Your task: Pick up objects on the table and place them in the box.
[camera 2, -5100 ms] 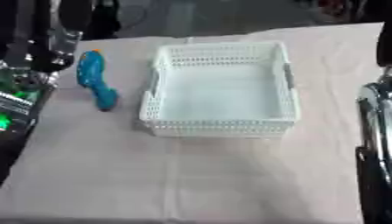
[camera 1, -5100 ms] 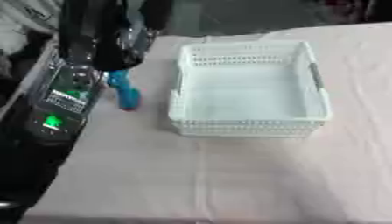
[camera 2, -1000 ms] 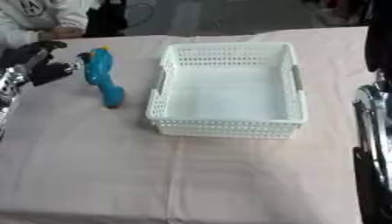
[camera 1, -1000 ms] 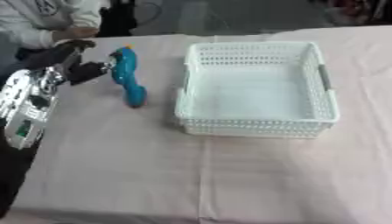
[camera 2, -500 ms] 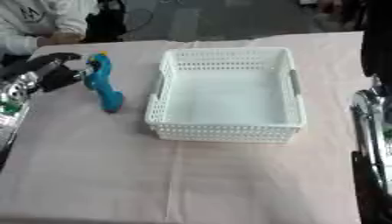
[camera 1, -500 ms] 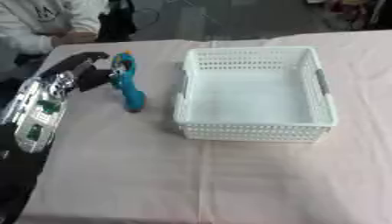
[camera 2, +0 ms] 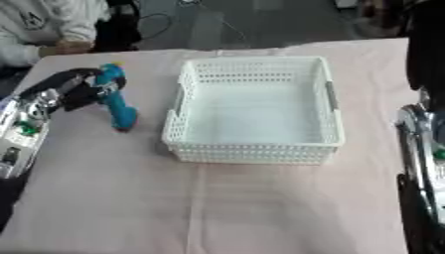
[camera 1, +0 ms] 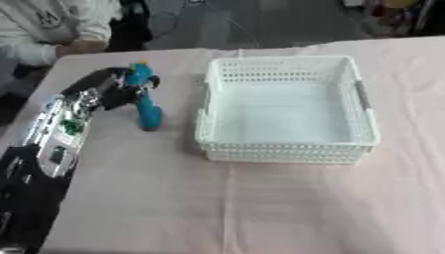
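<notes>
The white basket [camera 1: 287, 119] sits on the pink tablecloth [camera 1: 260, 208] with nothing visible inside it, only its pale floor and perforated walls. Just left of the basket lies a blue object [camera 1: 144, 101], long and narrow, its upper end at the left hand [camera 1: 109, 89]. The hand's dark fingers appear open about that upper end, though blur makes the contact hard to confirm. The object's lower end rests on the cloth near the basket's left wall. The right eye view alone shows the right arm [camera 2: 421, 163] along the edge, right of the basket; its hand is not visible.
</notes>
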You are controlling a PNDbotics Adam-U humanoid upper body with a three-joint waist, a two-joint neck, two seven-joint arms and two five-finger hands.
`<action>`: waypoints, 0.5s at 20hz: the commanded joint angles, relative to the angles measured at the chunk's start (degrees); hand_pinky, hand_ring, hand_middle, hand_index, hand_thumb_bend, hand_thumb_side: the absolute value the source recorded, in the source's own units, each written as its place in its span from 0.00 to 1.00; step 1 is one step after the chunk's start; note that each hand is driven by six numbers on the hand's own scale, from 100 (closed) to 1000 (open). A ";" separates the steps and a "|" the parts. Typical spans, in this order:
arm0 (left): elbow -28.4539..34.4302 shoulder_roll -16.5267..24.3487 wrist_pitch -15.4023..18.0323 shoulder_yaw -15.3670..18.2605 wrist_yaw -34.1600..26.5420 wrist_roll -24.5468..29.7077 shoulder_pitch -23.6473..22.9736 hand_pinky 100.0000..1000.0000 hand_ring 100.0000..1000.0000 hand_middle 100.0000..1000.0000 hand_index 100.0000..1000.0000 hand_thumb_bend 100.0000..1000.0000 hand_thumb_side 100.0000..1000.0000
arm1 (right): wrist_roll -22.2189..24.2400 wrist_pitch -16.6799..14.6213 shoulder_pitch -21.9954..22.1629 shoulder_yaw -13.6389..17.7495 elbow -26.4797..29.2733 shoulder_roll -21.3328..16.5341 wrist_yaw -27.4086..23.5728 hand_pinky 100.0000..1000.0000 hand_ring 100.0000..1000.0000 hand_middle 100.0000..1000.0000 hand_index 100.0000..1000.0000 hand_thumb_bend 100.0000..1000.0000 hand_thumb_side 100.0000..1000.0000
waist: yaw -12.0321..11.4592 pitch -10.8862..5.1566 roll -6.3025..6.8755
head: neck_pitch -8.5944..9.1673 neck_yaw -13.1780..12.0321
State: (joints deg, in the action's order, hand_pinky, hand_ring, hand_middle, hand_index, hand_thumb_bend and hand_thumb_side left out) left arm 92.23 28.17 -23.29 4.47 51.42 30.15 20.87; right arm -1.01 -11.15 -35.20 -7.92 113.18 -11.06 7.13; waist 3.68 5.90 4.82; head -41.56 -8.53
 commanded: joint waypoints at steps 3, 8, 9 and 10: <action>5.78 1.03 0.08 0.95 4.83 -1.15 0.64 0.86 0.97 1.00 1.00 0.93 1.00 | 0.35 0.13 -0.38 0.17 0.64 -0.87 -0.37 0.33 0.09 0.18 0.53 0.00 1.00 | -0.21 -0.92 -0.04 | 0.51 0.08; 8.57 0.91 -0.99 1.60 11.02 -0.43 0.10 0.82 0.94 1.00 1.00 1.00 1.00 | 0.60 0.23 -0.21 0.17 0.53 -1.02 -0.38 0.33 0.09 0.18 0.53 0.00 1.00 | -0.45 -1.09 0.09 | 0.23 -0.15; 8.24 0.58 -1.45 2.06 11.57 1.03 -0.22 0.82 0.93 1.00 1.00 0.88 1.00 | 0.65 0.28 -0.10 0.19 0.51 -1.11 -0.35 0.33 0.09 0.18 0.53 0.00 1.00 | -0.60 -1.18 0.20 | 0.13 -0.13; 7.92 0.38 -1.84 2.63 11.57 2.17 -0.50 0.82 0.93 1.00 1.00 1.00 1.00 | 0.68 0.31 0.00 0.21 0.50 -1.19 -0.32 0.33 0.09 0.18 0.53 0.00 1.00 | -0.72 -1.27 0.29 | 0.05 -0.10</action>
State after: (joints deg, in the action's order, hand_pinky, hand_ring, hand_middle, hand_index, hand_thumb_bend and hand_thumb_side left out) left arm 99.29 27.86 -24.72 5.91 61.84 31.20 19.93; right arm -0.61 -10.83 -34.71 -7.92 113.17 -11.32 6.92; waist 3.00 5.52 5.20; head -41.59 -8.58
